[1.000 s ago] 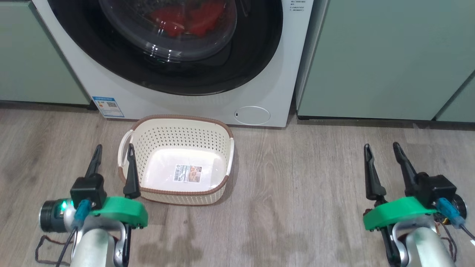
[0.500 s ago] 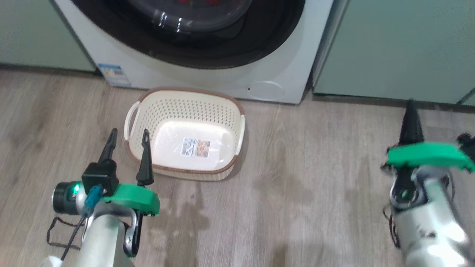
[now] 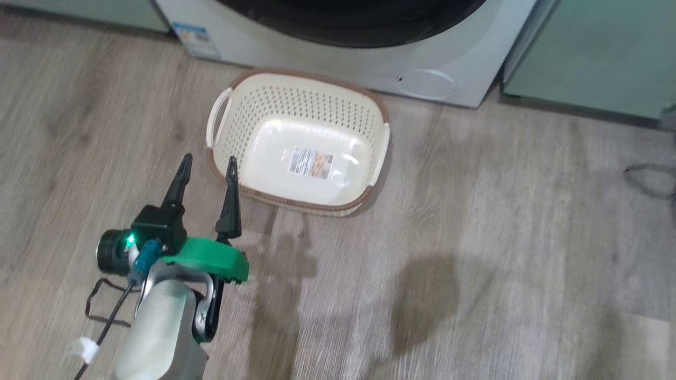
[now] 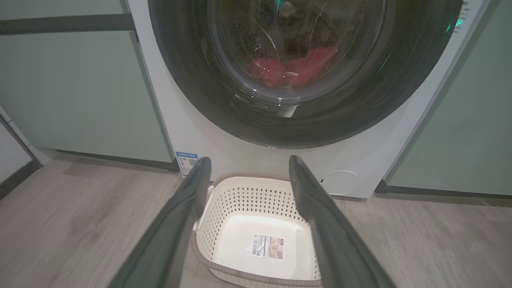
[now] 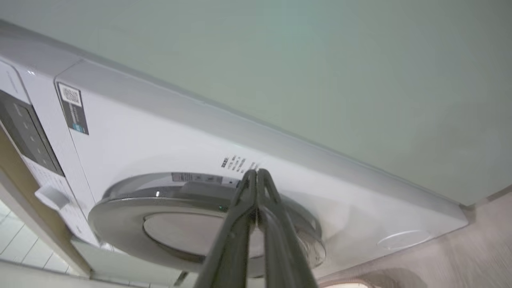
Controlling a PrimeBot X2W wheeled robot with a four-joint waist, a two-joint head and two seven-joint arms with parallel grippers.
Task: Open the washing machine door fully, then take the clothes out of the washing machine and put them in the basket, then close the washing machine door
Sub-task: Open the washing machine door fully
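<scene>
L gripper [image 3: 208,158] wide apart, R gripper [image 5: 256,173] pinched tight.
Both hold nothing; L hovers just beside basket [image 3: 296,100], R tips near washing machine door [image 5: 120,216], contact unclear.

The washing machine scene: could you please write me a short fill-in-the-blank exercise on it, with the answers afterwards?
1. The basket on the floor is ____.
2. The washing machine door has not been fully opened: it is ____.
3. The clothes seen through it are ____ in colour.
4. The left gripper is open, while the right gripper is ____.

Answers: empty; ajar; red; shut.
</scene>
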